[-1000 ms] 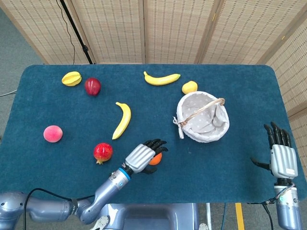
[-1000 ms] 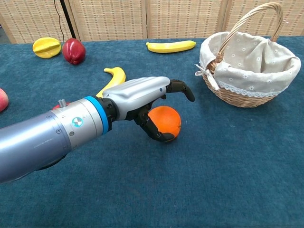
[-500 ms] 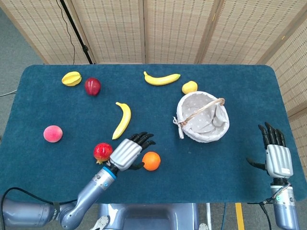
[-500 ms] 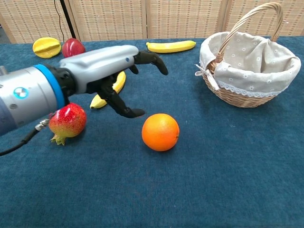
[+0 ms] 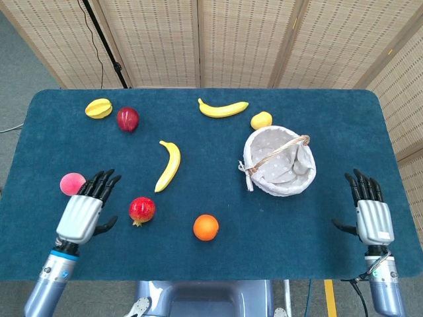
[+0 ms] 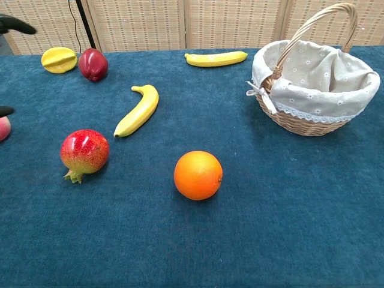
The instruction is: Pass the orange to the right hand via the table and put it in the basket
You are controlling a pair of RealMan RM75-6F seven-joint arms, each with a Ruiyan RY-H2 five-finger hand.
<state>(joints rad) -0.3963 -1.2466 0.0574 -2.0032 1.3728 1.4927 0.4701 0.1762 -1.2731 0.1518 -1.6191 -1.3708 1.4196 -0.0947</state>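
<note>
Orange [image 5: 206, 227]: round, evenly coloured, glossy, lying free on the table [image 5: 317, 218] near the middle of the near edge, touched by neither hand. Basket [image 5: 279, 162]: woven wicker with an arched handle and a pale flower-printed cloth lining, standing right of centre; nothing seen inside but the lining. Left hand [image 5: 82, 214]: over the near left part of the table, fingers spread and extended, holding nothing. Right hand [image 5: 372, 218]: at the near right edge, fingers straight and apart, holding nothing. Surface: dark teal carpet-like cover. Also on it: pomegranate [image 5: 141, 210] left of the orange, peach [image 5: 71, 183] at the left edge. Room: slatted wooden screens [image 5: 238, 39] behind the far edge.
</note>
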